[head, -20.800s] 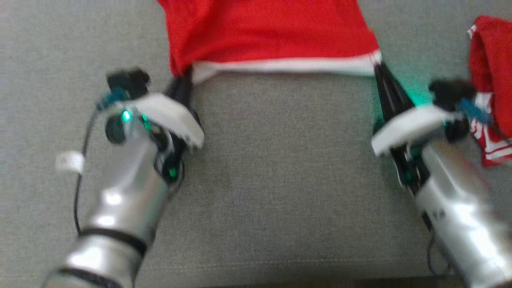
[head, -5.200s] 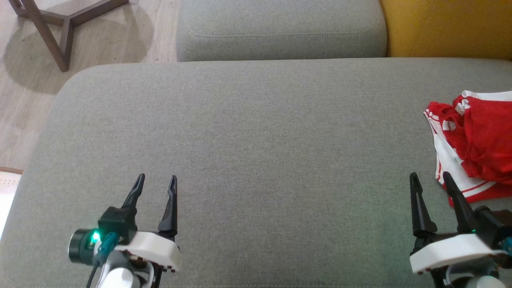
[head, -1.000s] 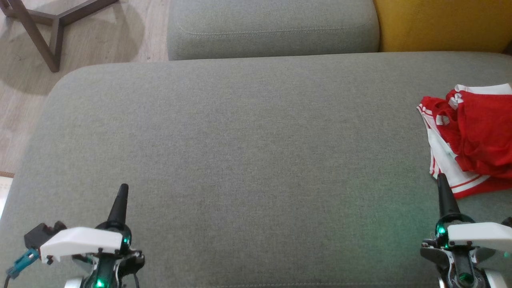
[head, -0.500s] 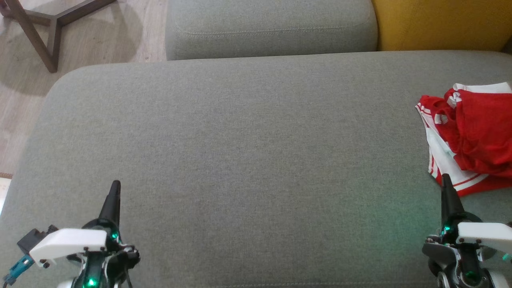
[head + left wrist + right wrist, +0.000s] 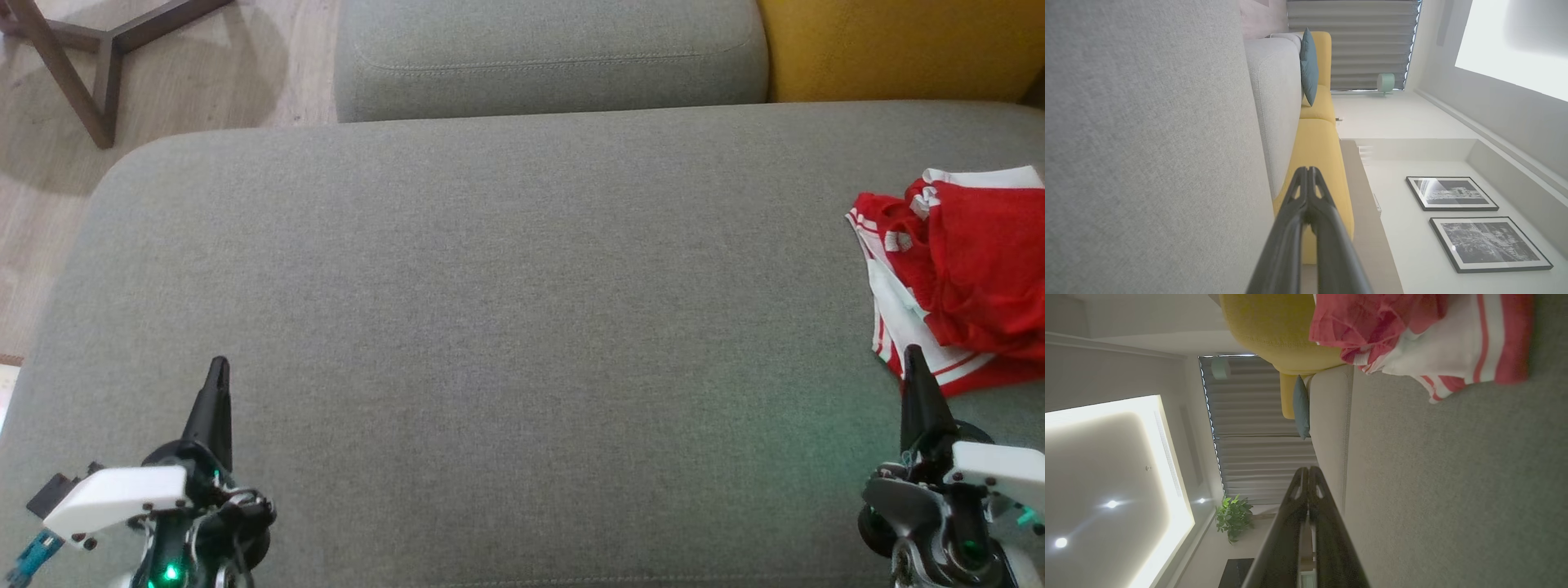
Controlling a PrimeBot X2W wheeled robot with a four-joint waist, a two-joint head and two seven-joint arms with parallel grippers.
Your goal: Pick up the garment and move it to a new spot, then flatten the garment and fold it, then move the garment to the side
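The garment [image 5: 967, 278] is red with white striped trim and lies bunched at the right edge of the grey cushion [image 5: 506, 327]; the right wrist view shows it as a garment [image 5: 1425, 339] heap at the top. My left gripper [image 5: 217, 369] is shut and holds nothing, low at the cushion's front left, turned on its side. My right gripper [image 5: 912, 357] is shut too and holds nothing, its tip just below the garment's near white hem. In the wrist views the left gripper [image 5: 1307, 171] and right gripper [image 5: 1307, 470] have fingers pressed together.
A second grey cushion [image 5: 547, 57] and a yellow cushion [image 5: 898, 45] lie beyond the work surface. A wooden table leg [image 5: 73, 65] stands on the floor at the far left. The broad middle of the grey cushion is bare.
Both grippers stay shut. The left one has slid slightly left and forward; the right one has edged closer to the garment's hem. The view has shifted a little.
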